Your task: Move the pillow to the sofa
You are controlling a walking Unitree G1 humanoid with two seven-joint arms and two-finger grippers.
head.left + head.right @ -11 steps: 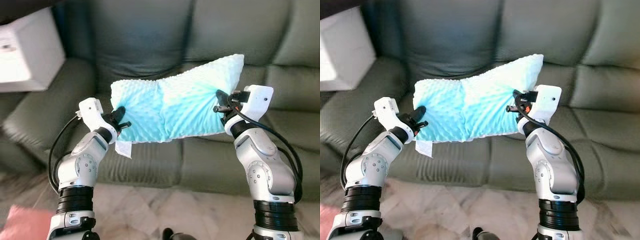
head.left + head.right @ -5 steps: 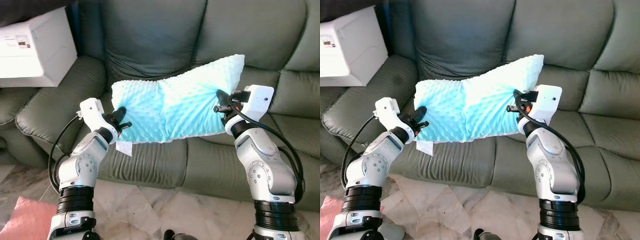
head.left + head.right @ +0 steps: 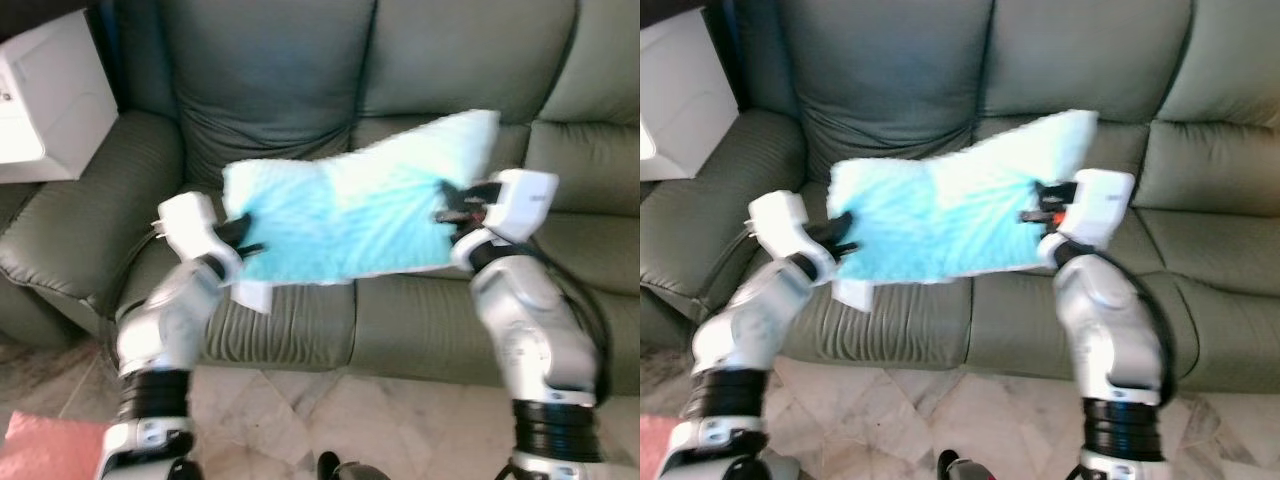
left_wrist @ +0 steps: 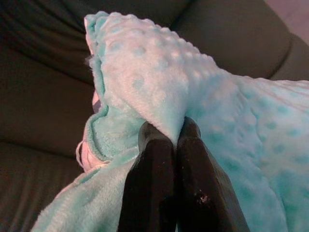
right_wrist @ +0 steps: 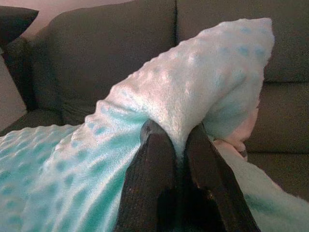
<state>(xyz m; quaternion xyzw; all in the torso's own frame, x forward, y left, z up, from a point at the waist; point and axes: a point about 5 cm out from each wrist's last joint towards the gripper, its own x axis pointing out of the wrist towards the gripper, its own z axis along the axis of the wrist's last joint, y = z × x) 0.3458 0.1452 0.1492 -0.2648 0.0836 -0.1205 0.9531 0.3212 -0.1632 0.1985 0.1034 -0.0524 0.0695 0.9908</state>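
Note:
A light turquoise dotted pillow (image 3: 350, 210) hangs stretched between my two arms, in front of the dark green sofa (image 3: 300, 80) and above its seat cushions. My left gripper (image 3: 238, 236) is shut on the pillow's left edge, and its black fingers (image 4: 159, 169) pinch a fold of the fabric. On the pillow's right edge my right gripper (image 3: 447, 205) is shut, its fingers (image 5: 154, 164) clamping the bumpy cloth. A white tag (image 3: 252, 295) dangles under the left corner. The head views are blurred.
A white box-like unit (image 3: 45, 100) stands on the left beside the sofa's armrest (image 3: 80, 230). A pink cushion (image 3: 45, 445) lies on the marble floor (image 3: 350, 420) at lower left. The sofa seat (image 3: 420, 320) stretches across in front of me.
The whole picture has shifted and blurred, so the camera moved; the sofa sits a bit differently in view. The pillow stays held between both grippers as before.

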